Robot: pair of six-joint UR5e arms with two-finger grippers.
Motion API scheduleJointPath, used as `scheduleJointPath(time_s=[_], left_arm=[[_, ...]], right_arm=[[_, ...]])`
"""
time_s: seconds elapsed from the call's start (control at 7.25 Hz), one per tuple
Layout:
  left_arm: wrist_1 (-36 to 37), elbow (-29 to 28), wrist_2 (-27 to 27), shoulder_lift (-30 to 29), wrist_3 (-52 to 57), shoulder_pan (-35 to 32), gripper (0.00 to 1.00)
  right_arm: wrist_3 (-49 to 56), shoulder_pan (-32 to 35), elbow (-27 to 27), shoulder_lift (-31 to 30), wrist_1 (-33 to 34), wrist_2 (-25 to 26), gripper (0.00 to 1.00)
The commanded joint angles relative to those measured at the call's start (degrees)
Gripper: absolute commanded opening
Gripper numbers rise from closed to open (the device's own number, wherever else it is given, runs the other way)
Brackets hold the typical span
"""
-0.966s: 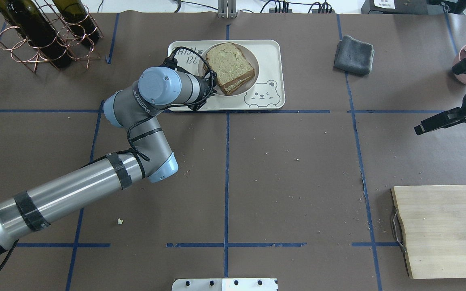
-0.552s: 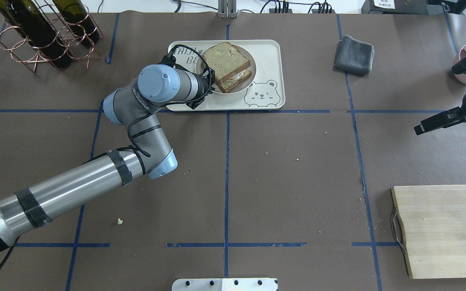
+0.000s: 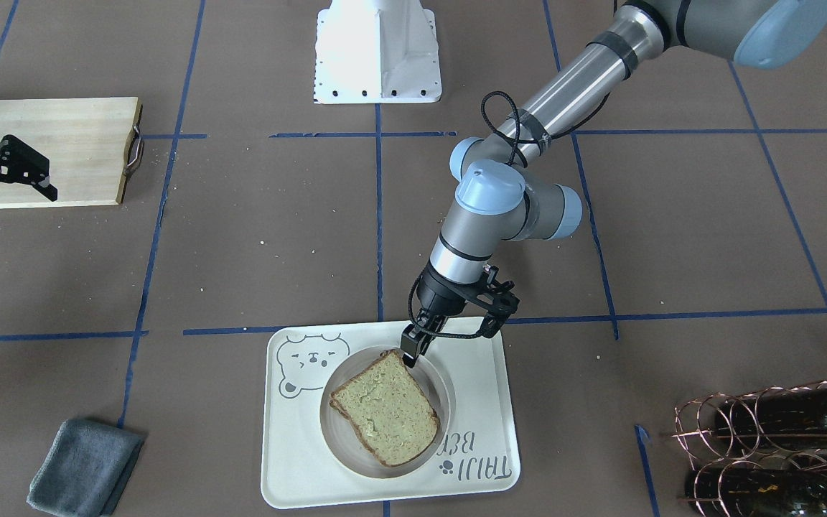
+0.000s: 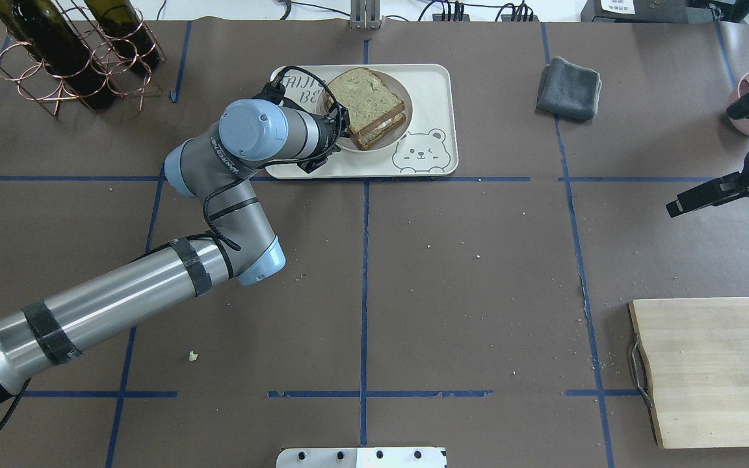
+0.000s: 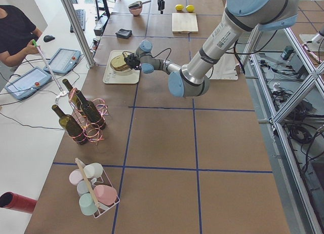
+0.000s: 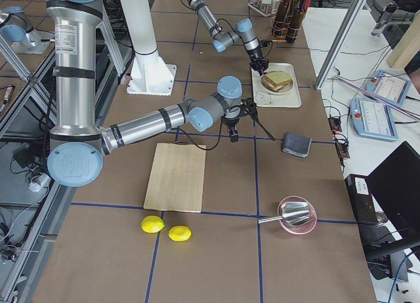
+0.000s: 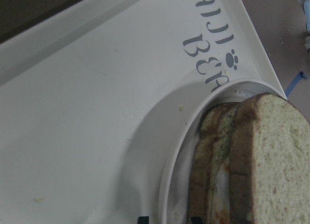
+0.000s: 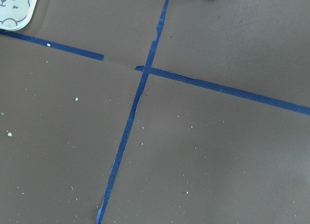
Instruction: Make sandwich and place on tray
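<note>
Located the sandwich (image 4: 367,103) on a small round plate (image 4: 393,138), seated inside the tray (image 4: 430,84) at 12 o'clock from bench (image 4: 465,292) centre in the overhead view. Found the left claw (image 3: 411,353) at the plate's 8 o'clock edge, part open across the rim. Judged it letting go of the plate rather than of the food. Judged reason for the earlier hold: to shift the stack as one unit without crushing or shearing the slices. Noted the plate lying between the lettering at the tray's 10 o'clock and the bear face at 5 o'clock, well inside the tray wall and so unlikely to tip over the edge. Found the right claw (image 6: 253,138) spread wide, empty, hung above the bench at 3 o'clock. Judged it parked there to stay out of the working arm's path.

Counted:
- two bread slices, with one white egg layer between them
- one plate and one tray
- one cutting board (image 4: 712,370) at 4 o'clock
- one grey cloth (image 4: 569,88) at 1 o'clock
- two lemons (image 6: 152,224)
- one pink bowl (image 6: 285,224)
- one bottle rack (image 4: 65,65) at 10 o'clock, holding at least two bottles (image 4: 124,29)

Judged assembly complete and delivery all but done, with release under way and withdrawal outstanding.
</note>
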State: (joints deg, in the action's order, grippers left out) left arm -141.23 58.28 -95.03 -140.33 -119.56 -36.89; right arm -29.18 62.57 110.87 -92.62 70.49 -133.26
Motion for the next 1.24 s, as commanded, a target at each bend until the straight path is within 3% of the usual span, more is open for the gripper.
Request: scheduleJointPath(time_s=[0.0, 0.28, 0.55, 0.69, 0.83, 1.1], left_arm=[[0.4, 4.3, -0.2, 2.7, 3.9, -0.5, 0.37], [2.3, 12.2, -4.8, 10.0, 9.4, -1.3, 0.37], [9.8, 28.5, -10.3, 22.0, 21.8, -3.1, 0.38], [13.1, 36.4, -10.5, 29.2, 30.4, -3.4, 0.41], [13.4, 40.7, -12.4, 35.8, 39.2, -5.2, 0.41], [13.1, 45.8, -21.1, 49.3, 66.4, -16.9, 0.47]], right_arm=[[0.0, 0.0, 0.0, 0.0, 0.0, -0.1, 1.00], [0.0, 0.2, 0.1, 0.1, 0.0, -0.1, 1.00], [0.0, 1.8, 0.6, 0.1, 0.3, -1.3, 1.00], [0.0, 2.6, 0.7, 0.0, 0.4, -1.7, 1.00], [0.0, 2.9, 0.6, -0.2, 0.6, -1.7, 1.00], [3.0, 5.2, 0.6, -0.6, 3.8, -2.6, 1.00]])
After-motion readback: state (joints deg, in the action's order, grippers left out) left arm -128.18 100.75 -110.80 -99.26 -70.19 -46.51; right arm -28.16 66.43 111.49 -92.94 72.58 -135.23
